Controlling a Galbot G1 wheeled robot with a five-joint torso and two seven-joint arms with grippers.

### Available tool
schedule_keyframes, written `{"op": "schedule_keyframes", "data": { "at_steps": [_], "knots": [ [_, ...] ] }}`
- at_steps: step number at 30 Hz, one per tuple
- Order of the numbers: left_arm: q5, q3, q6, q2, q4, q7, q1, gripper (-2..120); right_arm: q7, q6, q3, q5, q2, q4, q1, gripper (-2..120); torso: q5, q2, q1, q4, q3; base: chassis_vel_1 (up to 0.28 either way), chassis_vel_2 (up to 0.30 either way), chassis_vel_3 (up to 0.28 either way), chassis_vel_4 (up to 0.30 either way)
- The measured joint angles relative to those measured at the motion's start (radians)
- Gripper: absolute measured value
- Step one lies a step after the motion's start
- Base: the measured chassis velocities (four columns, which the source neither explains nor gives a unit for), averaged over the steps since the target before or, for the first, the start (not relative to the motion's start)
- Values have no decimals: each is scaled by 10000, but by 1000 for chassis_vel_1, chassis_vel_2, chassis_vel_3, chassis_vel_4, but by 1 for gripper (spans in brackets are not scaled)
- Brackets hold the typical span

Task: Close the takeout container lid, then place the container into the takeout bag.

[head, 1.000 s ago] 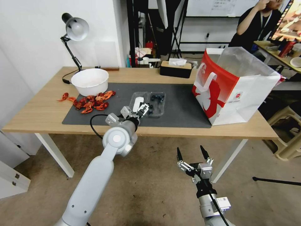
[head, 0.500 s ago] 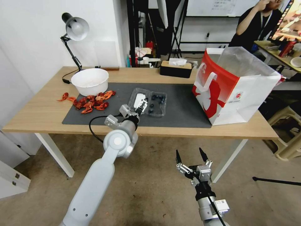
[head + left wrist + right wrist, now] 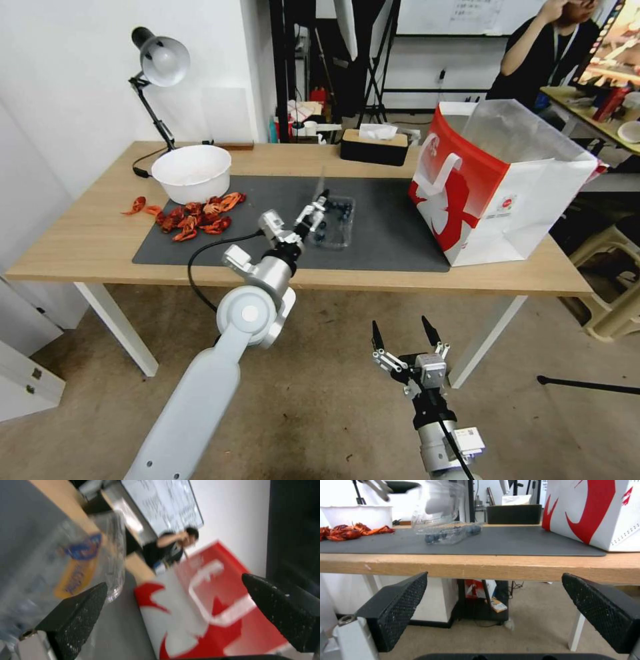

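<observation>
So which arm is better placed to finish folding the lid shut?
Left. The left gripper is at the takeout container on the mat, fingers open, with the lid standing about upright beside one finger. The right gripper hangs open below the table edge, well short of it.

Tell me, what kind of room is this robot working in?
Probably an office or lab set up as a test space, not a real kitchen. A plain wooden table carries a desk lamp and a tissue box, a whiteboard hangs on the back wall, and the floor is bare concrete.
</observation>
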Motion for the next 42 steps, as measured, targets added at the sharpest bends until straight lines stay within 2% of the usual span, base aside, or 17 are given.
{"op": "schedule_keyframes", "data": {
  "at_steps": [4,5,13,15,16,18,19,21,22,25,26,28,32,34,35,39,42],
  "knots": [
    [-145,348,485,-91,320,-701,-440,100,-99,2,33,31,50,77,-31,100,1,-1,0,-1,0,0,0,0,0],
    [-245,464,660,-163,547,-1110,-655,100,-187,3,47,85,64,122,-54,100,-1,-2,0,-3,0,0,0,0,0],
    [-291,718,960,-218,835,-2067,-947,98,-1110,-8,92,1022,-14,470,-71,100,0,-2,0,0,0,0,0,0,0],
    [-313,755,1103,-182,742,-2490,-951,89,-1692,-325,213,2186,-162,798,83,100,0,-2,0,0,0,0,0,0,0],
    [-313,755,1103,-182,742,-2490,-951,89,-1692,-325,213,2186,-162,798,83,100,0,-2,0,0,0,0,0,0,0],
    [-315,800,1196,-128,711,-2774,-973,78,-1857,-1013,404,3984,-427,1245,544,100,-1,-2,0,-1,0,0,0,0,0],
    [-315,800,1196,-128,711,-2774,-973,78,-1857,-1013,404,3984,-427,1245,544,100,-1,-2,0,-1,0,0,0,0,0],
    [-315,816,1244,-89,698,-2934,-991,70,-1478,-1749,603,5656,-682,1583,1154,100,0,-2,0,0,0,0,0,0,0],
    [-315,816,1244,-89,698,-2934,-991,70,-1478,-1749,603,5656,-682,1583,1154,100,0,-2,0,0,0,0,0,0,0],
    [-314,905,1276,-60,899,-3149,-1111,52,143,-3700,1100,9793,-1410,1854,2695,100,0,-2,0,1,1,0,0,0,0],
    [-314,905,1276,-60,899,-3149,-1111,52,143,-3700,1100,9793,-1410,1854,2695,100,0,-2,0,1,1,0,0,0,0],
    [-334,991,1222,-61,1036,-3159,-1229,42,740,-4479,1255,11317,-1760,1665,3325,100,0,-2,0,0,1,0,0,0,0],
    [-384,1040,1169,-66,1128,-3159,-1336,31,1324,-5020,1263,12541,-2131,1181,4073,100,1,-3,0,-3,1,0,0,0,0],
    [-403,1046,1126,-87,1216,-3179,-1421,21,2021,-5471,1054,13548,-2417,451,5150,100,1,-3,0,1,2,0,0,0,0],
    [-403,1046,1126,-87,1216,-3179,-1421,21,2021,-5471,1054,13548,-2417,451,5150,100,1,-3,0,1,2,0,0,0,0],
    [-409,1045,1107,-100,1274,-3265,-1465,1,3065,-6174,342,14213,-2575,-935,7120,100,1,-3,1,0,1,0,0,0,0],
    [-409,1033,1102,-98,1283,-3290,-1458,0,3631,-6605,-76,14239,-2517,-1561,7823,100,-2,-2,1,-2,1,0,0,0,0]
  ]
}}
